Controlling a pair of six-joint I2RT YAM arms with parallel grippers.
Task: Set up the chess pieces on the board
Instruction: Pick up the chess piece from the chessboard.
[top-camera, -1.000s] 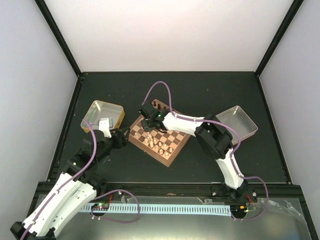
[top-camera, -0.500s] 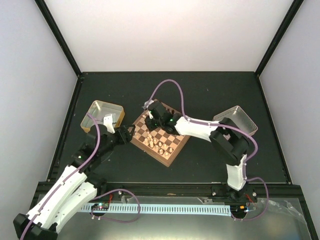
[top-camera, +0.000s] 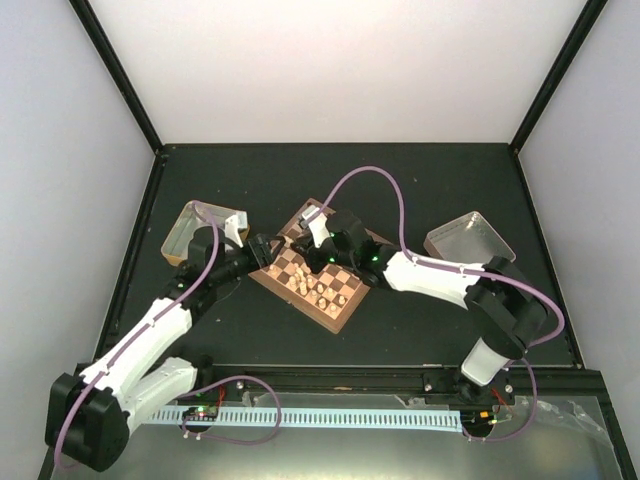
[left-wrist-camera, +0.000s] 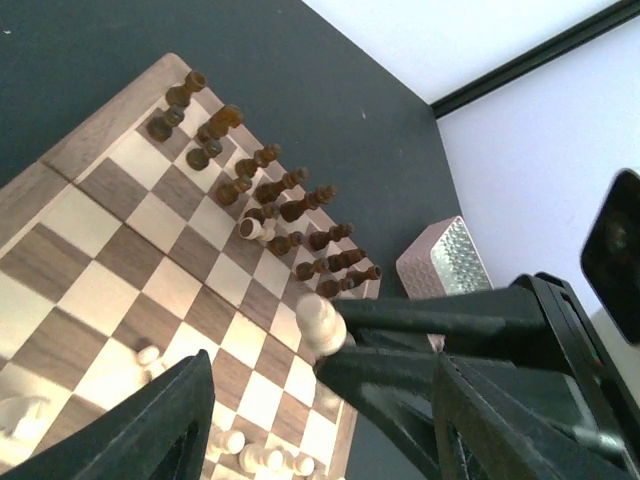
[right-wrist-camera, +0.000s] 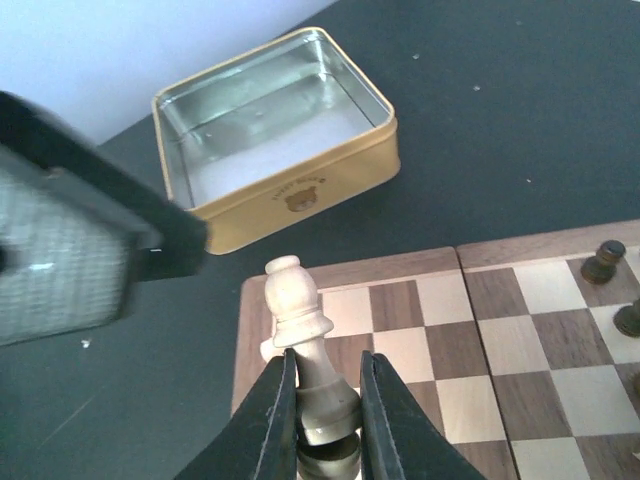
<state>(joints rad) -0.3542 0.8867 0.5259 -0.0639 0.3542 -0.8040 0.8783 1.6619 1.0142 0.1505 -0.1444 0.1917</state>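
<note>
A pale chess piece (right-wrist-camera: 297, 300), perhaps a bishop, is tipped well over, pinched low on its stem by the narrow jaws of the right gripper (right-wrist-camera: 327, 358) above a corner of the board (right-wrist-camera: 400, 268). Beyond those jaws a gold tin (right-wrist-camera: 300, 190) sits on the desk (right-wrist-camera: 500, 120), its shiny floor showing. The left gripper (left-wrist-camera: 322, 362), jaws wide, hovers just beside. Dark pieces (left-wrist-camera: 270, 190) line the board's far edge past its jaws, and a silvery tin (left-wrist-camera: 440, 262) lies beyond them.

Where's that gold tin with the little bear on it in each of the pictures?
Top external: gold tin left of the board, partly under the left arm.
Left wrist: not in it.
Right wrist: gold tin top centre, beyond the board's corner.
Shared landmark: the board.
</note>
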